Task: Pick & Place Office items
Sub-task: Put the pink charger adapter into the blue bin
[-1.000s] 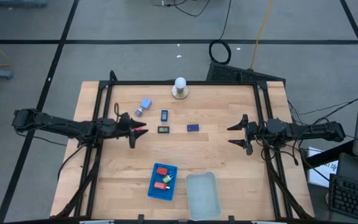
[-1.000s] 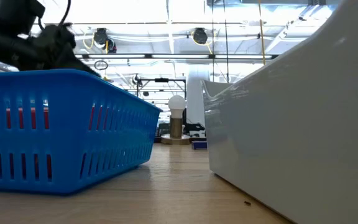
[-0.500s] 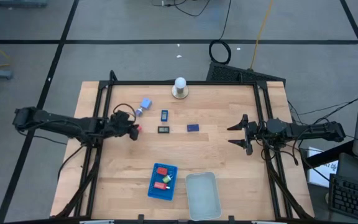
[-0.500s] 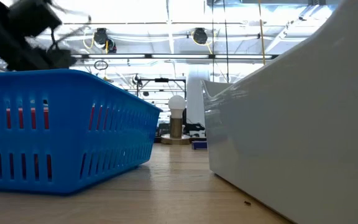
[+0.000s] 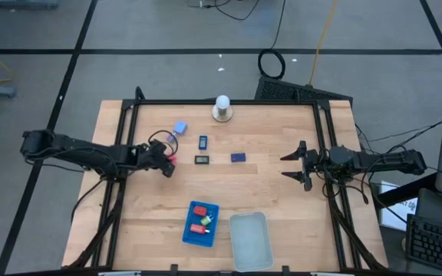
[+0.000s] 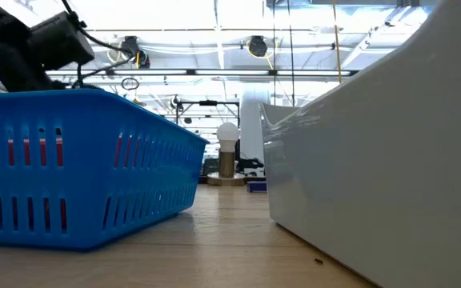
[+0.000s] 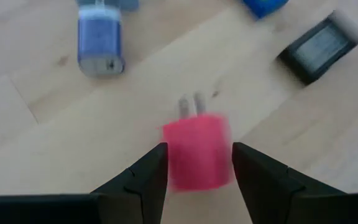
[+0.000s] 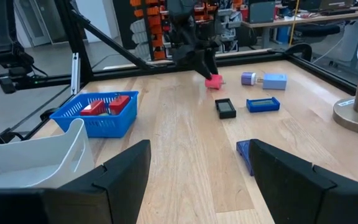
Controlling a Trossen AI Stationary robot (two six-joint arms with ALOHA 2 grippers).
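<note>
Your left gripper sits over the left part of the table, its jaws part open around a red plug. In the left wrist view the plug sits squarely between the two fingers, with its two metal prongs pointing straight away from the wrist, so its long axis runs along the line of the arm; in the high view that puts the prongs roughly toward the table's back. No writing shows on it. Just beyond the prongs lie a black piece and a blue piece, the blue one's long side running away from the front edge; neither shows readable print. A dark blue rectangle lies further toward the right arm, tilted slightly. Near the back left, a light blue block lies just beside a small purple-grey cylinder; you can see the cylinder lying on its side in the left wrist view. The blue basket at the front already holds red pieces and a green bit; the clear tray stands just beside it. Your right gripper waits at the right side of the table, jaws apart with nothing between them. A white bulb on its round base stands at the back edge.
</note>
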